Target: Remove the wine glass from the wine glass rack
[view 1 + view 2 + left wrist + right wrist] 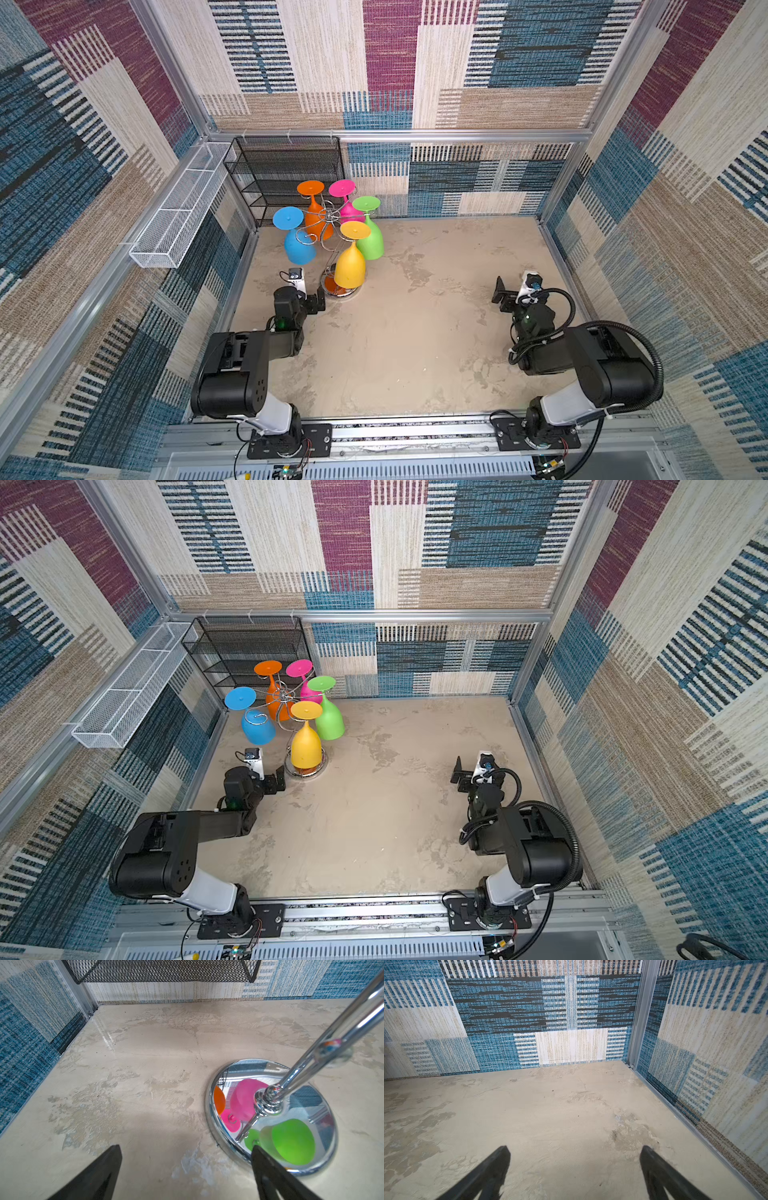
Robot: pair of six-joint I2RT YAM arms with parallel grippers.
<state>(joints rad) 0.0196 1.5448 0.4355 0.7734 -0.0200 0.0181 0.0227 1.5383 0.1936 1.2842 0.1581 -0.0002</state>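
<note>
While I look down in both top views, the rack [331, 215] stands at the far left of the table [415, 332], just in front of a black shelf [286, 166]. Five bright glasses [370, 241] hang from it bowl-down. Each foot rests on top of a curled wire arm, which is why they hang inverted, and I judge each must slide outward to come free. None is off yet. The yellow glass [351, 266] hangs nearest my side. My left gripper [318, 299] sits low, just beside the rack's base [338, 292], jaws spread and empty. My right gripper [502, 296] waits well apart on the right, equally spread and empty, probably parked to stay clear. In the left wrist view, two black fingertips [112, 1157] frame bare table. The mirrored base lies near one of them, and I cannot tell whether they touch. Pink and green glass reflections show in the mirror, and the chrome stem [332, 1028] slants up out of frame. In the right wrist view I see only the table and patterned walls, with nothing between the parted fingers.
</note>
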